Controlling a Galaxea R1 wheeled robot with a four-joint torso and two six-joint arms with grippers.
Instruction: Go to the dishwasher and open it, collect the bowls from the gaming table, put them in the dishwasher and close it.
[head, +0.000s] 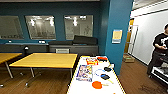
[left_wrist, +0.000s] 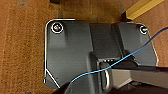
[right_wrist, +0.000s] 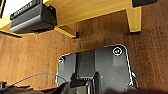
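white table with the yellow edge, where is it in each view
Head view: white table low centre, games on top.
Left wrist view: a yellow wooden piece past the robot's dark plate, probably its frame.
Right wrist view: yellow wooden underside and leg.
Shared landmark: the brown floor.

Soft blur throughout; ceiling-light glare on wall windows (head: 41, 27); edges bowed.

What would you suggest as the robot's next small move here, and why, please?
Probably turn and keep driving to look for the dishwasher: ahead are a white table bearing games, yellow tables, a teal wall and a person, and no steel-fronted unit among them.
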